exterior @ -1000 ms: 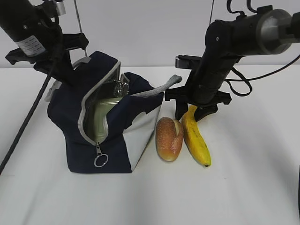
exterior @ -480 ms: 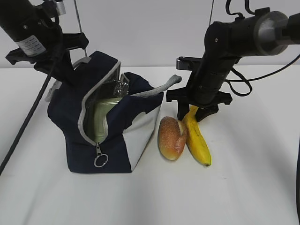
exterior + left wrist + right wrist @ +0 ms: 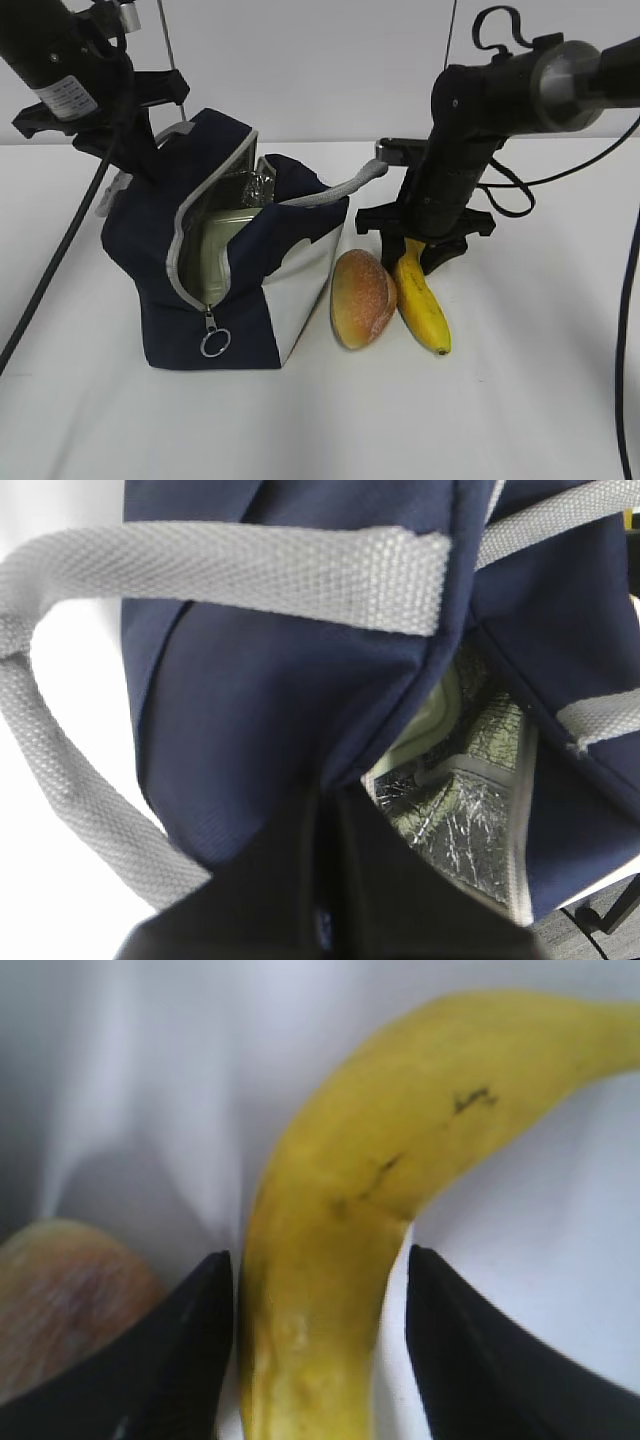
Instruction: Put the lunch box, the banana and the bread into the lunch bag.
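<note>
The navy lunch bag (image 3: 150,270) stands open on the white table, and the green-lidded lunch box (image 3: 225,235) lies inside it. My left gripper (image 3: 135,165) is shut on the bag's rear rim; in the left wrist view its dark fingers (image 3: 290,880) pinch the navy fabric (image 3: 260,710) beside the foil lining, with a sliver of the lunch box lid (image 3: 435,715) showing. The banana (image 3: 425,305) and the bread (image 3: 362,295) lie side by side right of the bag. My right gripper (image 3: 408,262) is open and straddles the banana's far end (image 3: 340,1220), with the bread (image 3: 60,1290) just outside its left finger.
A grey handle (image 3: 350,185) arches from the bag toward my right arm. The zipper's ring pull (image 3: 214,343) hangs at the bag's front bottom. Bare white table (image 3: 520,380) spreads in front and to the right.
My right gripper has sunk lower around the banana's far end. The bread has rolled, so its pale split no longer faces up. The left gripper and bag have held still.
</note>
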`<state>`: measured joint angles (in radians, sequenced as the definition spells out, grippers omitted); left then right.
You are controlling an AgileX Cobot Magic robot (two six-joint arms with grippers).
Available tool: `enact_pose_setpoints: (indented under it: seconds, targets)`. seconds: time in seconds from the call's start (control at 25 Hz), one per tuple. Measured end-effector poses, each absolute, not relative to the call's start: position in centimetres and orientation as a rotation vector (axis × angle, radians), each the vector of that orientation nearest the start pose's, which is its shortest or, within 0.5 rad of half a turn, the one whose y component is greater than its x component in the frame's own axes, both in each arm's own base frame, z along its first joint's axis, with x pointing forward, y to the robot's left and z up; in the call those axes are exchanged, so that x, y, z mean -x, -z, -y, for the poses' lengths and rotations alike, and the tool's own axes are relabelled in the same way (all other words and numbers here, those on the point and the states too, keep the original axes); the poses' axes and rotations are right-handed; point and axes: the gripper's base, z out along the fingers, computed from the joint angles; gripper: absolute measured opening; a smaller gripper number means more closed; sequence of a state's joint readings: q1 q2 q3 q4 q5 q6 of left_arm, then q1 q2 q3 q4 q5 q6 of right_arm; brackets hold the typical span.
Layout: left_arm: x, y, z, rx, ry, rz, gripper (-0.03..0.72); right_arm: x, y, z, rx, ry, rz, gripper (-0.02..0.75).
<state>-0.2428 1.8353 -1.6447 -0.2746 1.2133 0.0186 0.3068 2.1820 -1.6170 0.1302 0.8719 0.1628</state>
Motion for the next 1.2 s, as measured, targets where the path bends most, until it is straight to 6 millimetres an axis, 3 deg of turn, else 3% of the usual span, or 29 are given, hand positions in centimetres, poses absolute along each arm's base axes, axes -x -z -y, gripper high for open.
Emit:
enact_pose_setpoints:
  seconds: [0.12, 0.32, 0.48, 0.72, 0.84, 0.96, 1.2]
  targets:
    - [-36.9, -29.7, 11.5, -0.285, 0.433, -2.875, 0.0, -42.1, -13.6, -14.4, 0.095, -0.225, -2.975, 0.424]
    - [-36.9, -29.7, 11.5, -0.284, 0.435, -2.875, 0.0, -42.2, -13.4, -14.4, 0.088, -0.226, -2.979, 0.42]
    - [-36.9, -29.7, 11.6, -0.284, 0.436, -2.875, 0.0, -42.1, -13.4, -14.4, 0.091, -0.217, -2.98, 0.302]
    - [-36.9, -29.7, 11.6, -0.284, 0.438, -2.875, 0.0, -42.3, -14.3, -13.7, 0.166, -0.089, -2.99, 0.279]
    - [-36.9, -29.7, 11.6, -0.284, 0.438, -2.875, 0.0, -43.1, -17.3, -12.9, 0.204, 0.065, -2.93, 0.278]
    - [-36.9, -29.7, 11.6, -0.284, 0.438, -2.875, 0.0, -44.0, -22.3, -12.3, 0.2, 0.163, -2.808, 0.278]
    - [-36.9, -29.7, 11.6, -0.284, 0.438, -2.875, 0.0, -43.5, -31.4, -12.5, 0.14, 0.034, -2.625, 0.278]
